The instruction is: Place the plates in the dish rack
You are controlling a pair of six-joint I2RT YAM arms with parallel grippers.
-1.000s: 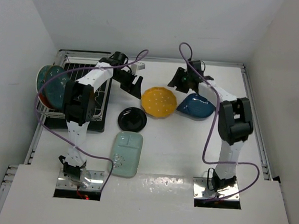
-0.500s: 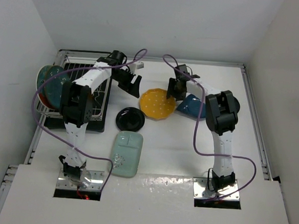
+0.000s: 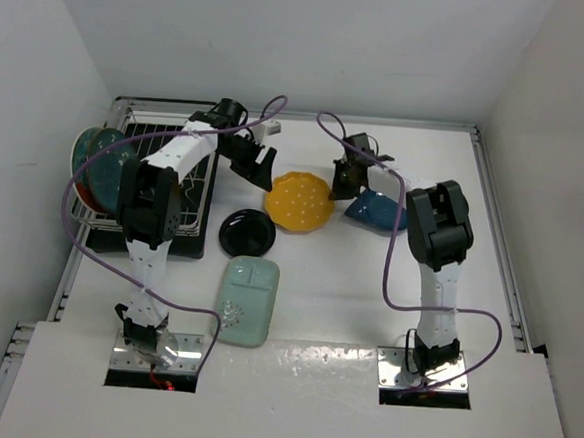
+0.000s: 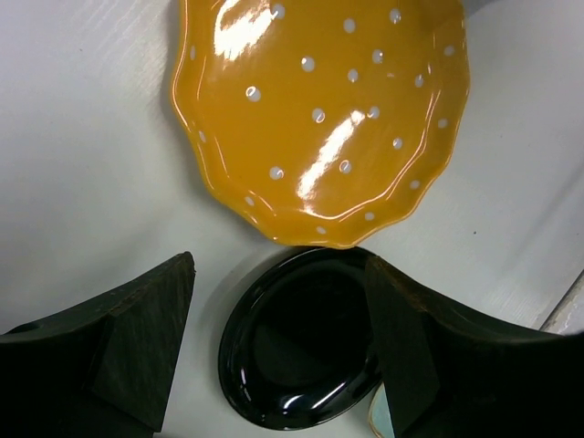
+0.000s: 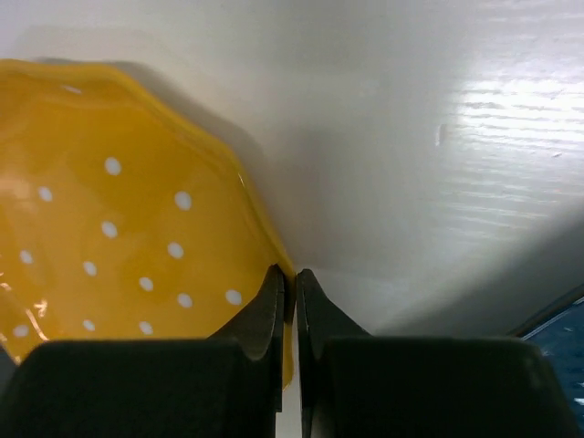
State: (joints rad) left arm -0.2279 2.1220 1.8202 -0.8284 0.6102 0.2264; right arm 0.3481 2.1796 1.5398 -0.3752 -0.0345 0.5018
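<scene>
The yellow scalloped plate (image 3: 300,201) with white dots lies mid-table, and my right gripper (image 3: 342,187) is shut at its right rim. In the right wrist view the fingers (image 5: 290,274) are shut at the yellow edge (image 5: 119,246). My left gripper (image 3: 261,167) hovers open just left of that plate, holding nothing. Its wrist view looks down on the yellow plate (image 4: 319,119) and a small black plate (image 4: 301,347) between its fingers (image 4: 278,263). The black plate (image 3: 248,233) rests beside the dish rack (image 3: 138,128), which holds teal and red plates (image 3: 100,166) at its left end.
A dark blue leaf-shaped plate (image 3: 378,210) lies right of the right gripper, its corner showing in the right wrist view (image 5: 561,356). A pale mint rectangular tray (image 3: 246,300) sits near the front. White walls enclose the table at the back and both sides.
My right gripper came down to the yellow plate and closed at its rim. The yellow plate and the black plate shifted slightly left. The left gripper barely moved.
</scene>
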